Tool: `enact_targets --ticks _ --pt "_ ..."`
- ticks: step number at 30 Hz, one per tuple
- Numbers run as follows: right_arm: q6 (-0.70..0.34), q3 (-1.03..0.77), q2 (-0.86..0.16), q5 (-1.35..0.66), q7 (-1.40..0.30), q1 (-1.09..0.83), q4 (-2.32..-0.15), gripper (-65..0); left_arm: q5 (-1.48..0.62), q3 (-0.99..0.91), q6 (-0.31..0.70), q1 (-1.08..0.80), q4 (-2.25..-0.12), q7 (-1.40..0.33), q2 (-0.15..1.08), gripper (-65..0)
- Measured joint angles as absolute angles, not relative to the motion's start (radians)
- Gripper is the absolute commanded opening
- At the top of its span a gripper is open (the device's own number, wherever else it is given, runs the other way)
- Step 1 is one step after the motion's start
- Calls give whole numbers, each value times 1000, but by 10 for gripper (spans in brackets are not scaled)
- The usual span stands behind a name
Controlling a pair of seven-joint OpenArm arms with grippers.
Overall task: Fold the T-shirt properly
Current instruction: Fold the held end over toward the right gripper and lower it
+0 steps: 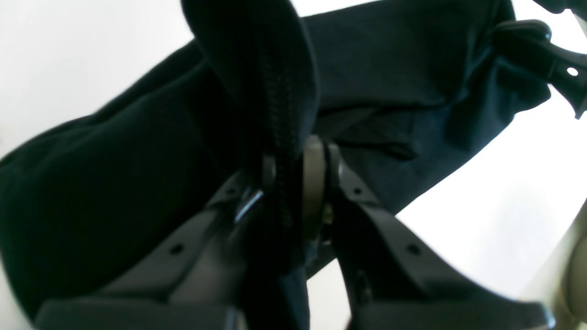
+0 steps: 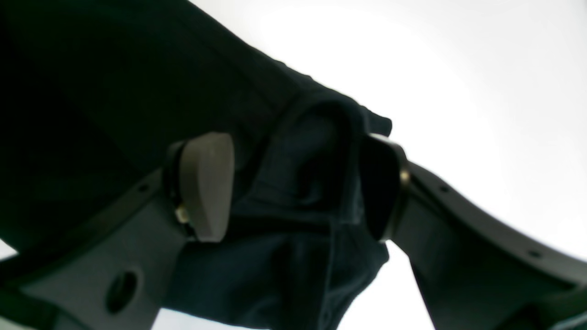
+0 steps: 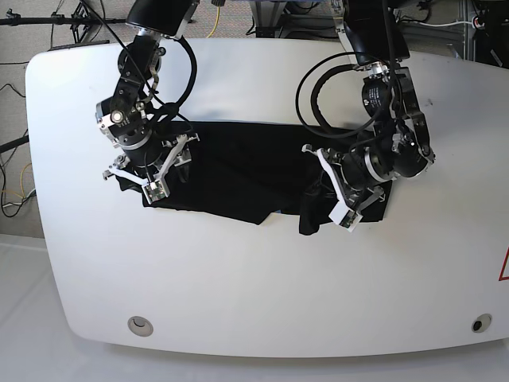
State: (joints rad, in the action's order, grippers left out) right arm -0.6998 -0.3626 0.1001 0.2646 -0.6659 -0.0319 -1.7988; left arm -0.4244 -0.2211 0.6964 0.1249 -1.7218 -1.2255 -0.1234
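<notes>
table (image 3: pixel 238 286) white, rounded | t-shirt (image 3: pixel 238 171) spread | left gripper (image 1: pixel 296 183) pinching t-shirt | right gripper (image 2: pixel 293 188) spread | cables behind

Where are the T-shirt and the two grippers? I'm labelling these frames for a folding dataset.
T-shirt (image 3: pixel 238 171): base view, flat middle of the black fabric.
left gripper (image 1: pixel 298 183): left wrist view, between the tips pinched on a fabric fold.
right gripper (image 2: pixel 298 188): right wrist view, between the spread tips, over bunched fabric.

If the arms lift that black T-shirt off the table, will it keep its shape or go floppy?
Probably floppy: the T-shirt already bunches into soft folds where the left gripper pinches it. Likely light, since a small pinch raises a hanging flap. It may sag between the arms, as the cloth lies rumpled between the open right gripper's fingers.
</notes>
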Motion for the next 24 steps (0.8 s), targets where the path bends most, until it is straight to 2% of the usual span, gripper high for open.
enact_targets --ticks 16,18,20,24 --pt "-700 -371 101 272 -666 -33 -1799 -236 -428 -103 697 142 -1721 -1208 -41 -642" --pt "-701 -371 101 272 -666 -33 -1799 -234 -428 -103 697 146 -1721 -1209 -43 -619" --pt "-700 -373 103 273 -667 -34 -1799 -234 -429 -117 697 150 -1717 -1222 -52 -566" --pt "-700 -373 103 273 -672 -35 -1799 -233 -432 -132 696 158 -1707 -1250 -69 -390"
